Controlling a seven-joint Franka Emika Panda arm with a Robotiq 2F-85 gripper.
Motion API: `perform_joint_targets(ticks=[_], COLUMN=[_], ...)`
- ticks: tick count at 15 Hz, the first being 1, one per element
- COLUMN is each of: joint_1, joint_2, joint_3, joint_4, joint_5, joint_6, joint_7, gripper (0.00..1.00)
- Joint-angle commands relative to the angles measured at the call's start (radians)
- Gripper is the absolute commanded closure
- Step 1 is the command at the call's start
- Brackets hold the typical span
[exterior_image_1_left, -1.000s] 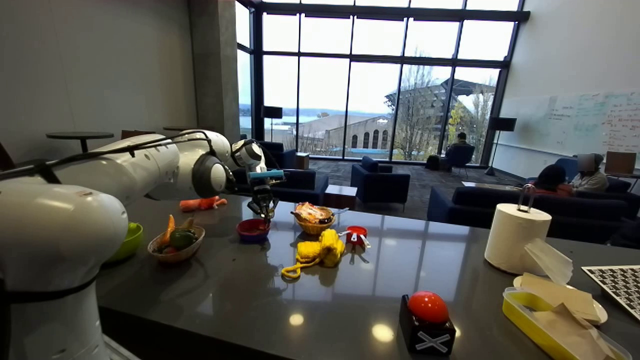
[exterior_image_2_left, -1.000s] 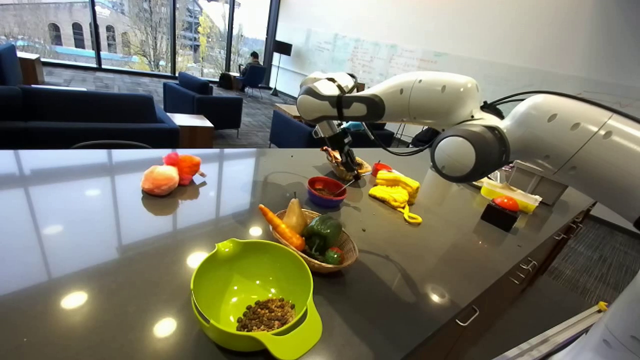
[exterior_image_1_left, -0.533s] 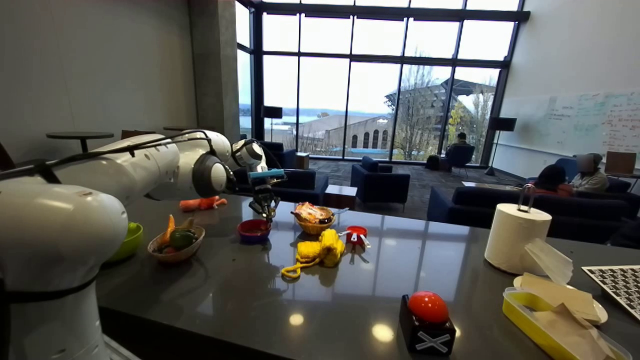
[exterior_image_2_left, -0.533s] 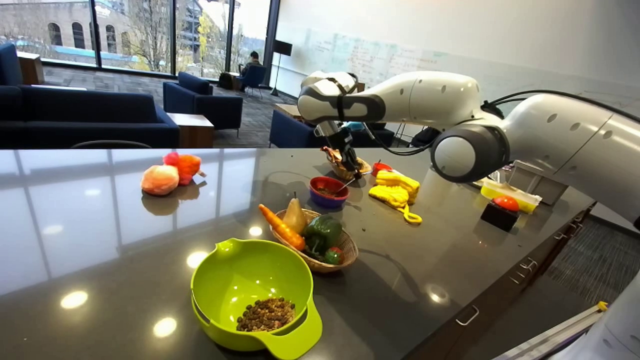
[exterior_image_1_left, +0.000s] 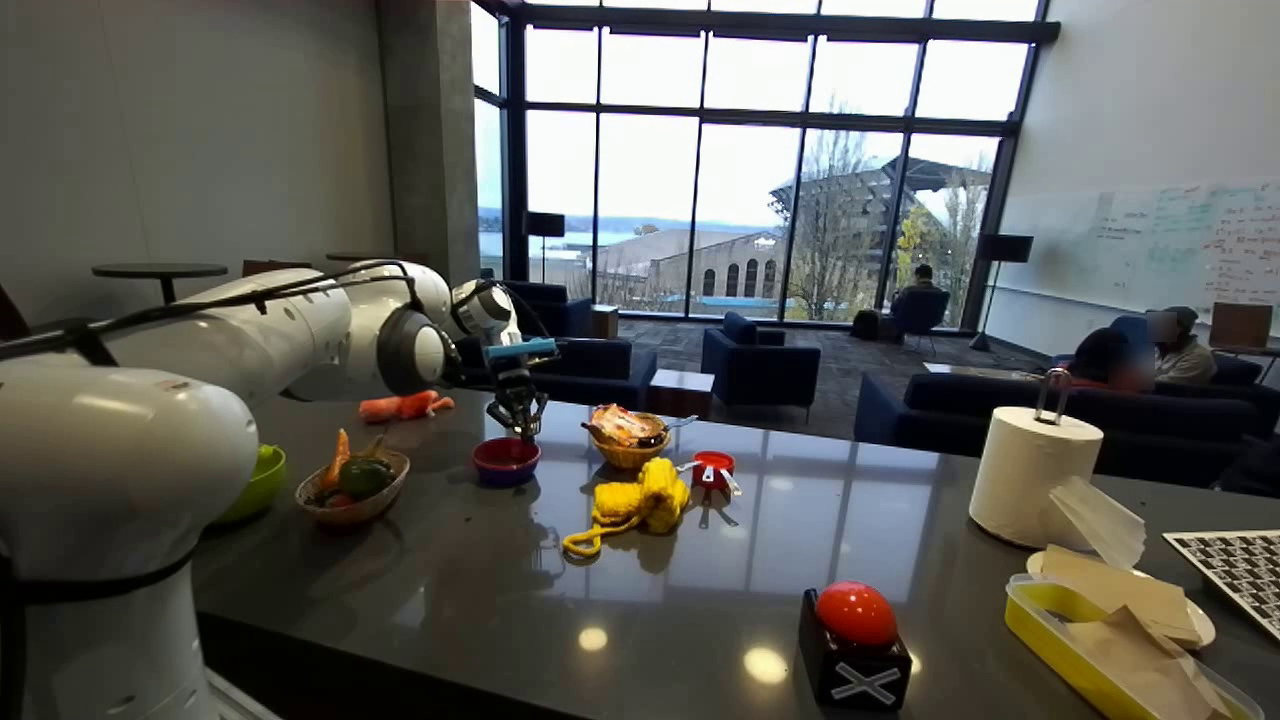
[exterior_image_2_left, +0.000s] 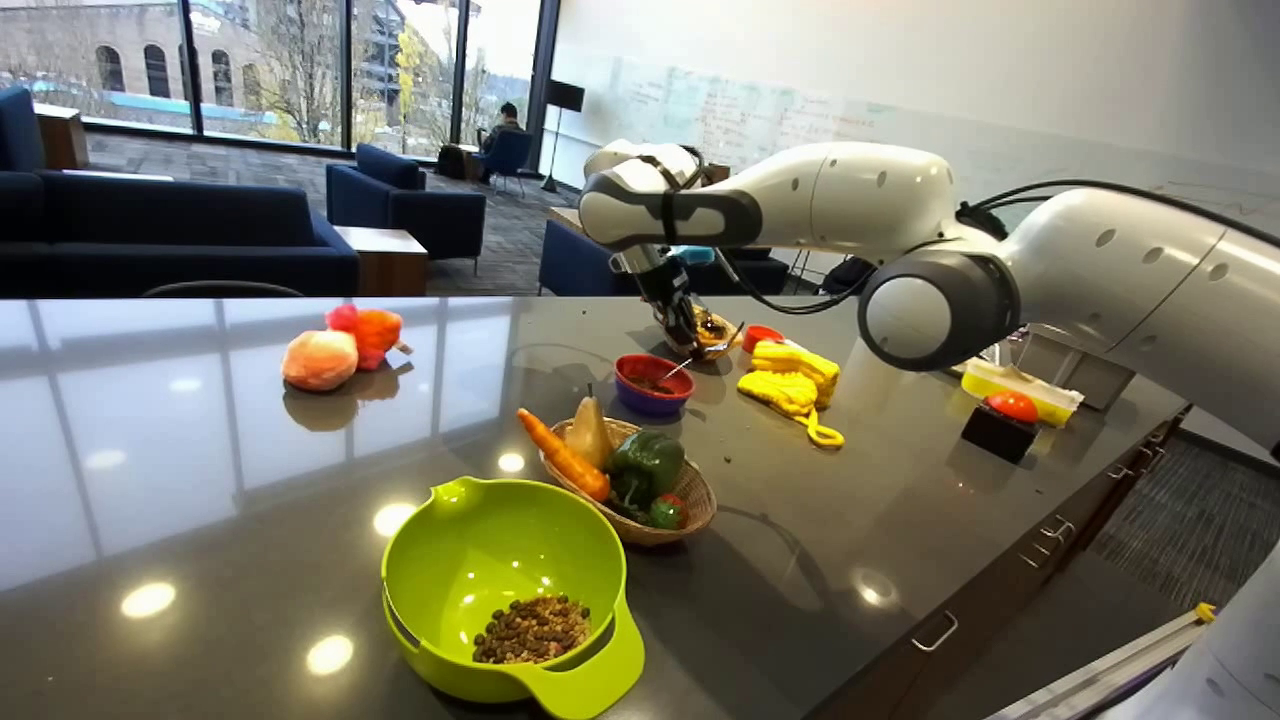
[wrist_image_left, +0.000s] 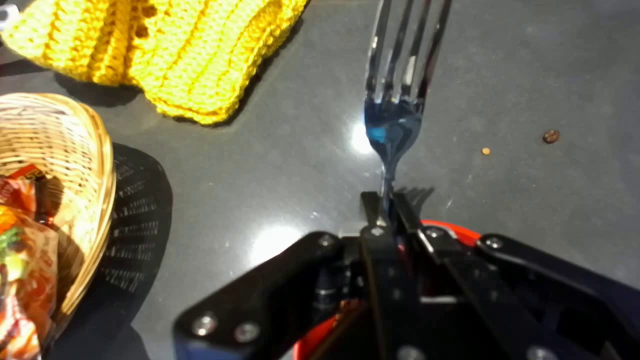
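My gripper is shut on a metal fork, its fingers pressed around the narrow neck. The tines point away from the gripper, over the dark counter. In an exterior view the thin silver fork handle slopes down from the gripper into a small bowl, red inside and purple outside, with brown contents. The gripper hangs just over the rim of this bowl in the other view too. Beneath the fingers in the wrist view, only parts of the red rim show; the handle end is hidden.
Near the bowl are a wicker basket of food packets, a yellow knitted piece and red measuring cups. A vegetable basket and a lime bowl stand nearby. Farther off are a red button and paper towels.
My gripper has moved a little to the left in both exterior views, with the fork still held. The bowl has shifted slightly, right and then back left.
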Motion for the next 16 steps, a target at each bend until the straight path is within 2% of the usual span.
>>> perform_joint_targets(ticks=[1, 16], joint_1=[0.023, 0.048], joint_2=[0.008, -0.034], joint_3=[0.011, 0.009], joint_4=[0.012, -0.019], joint_5=[-0.005, 0.001], joint_6=[0.021, -0.003], joint_7=[0.004, 0.028], gripper=[0.98, 0.98])
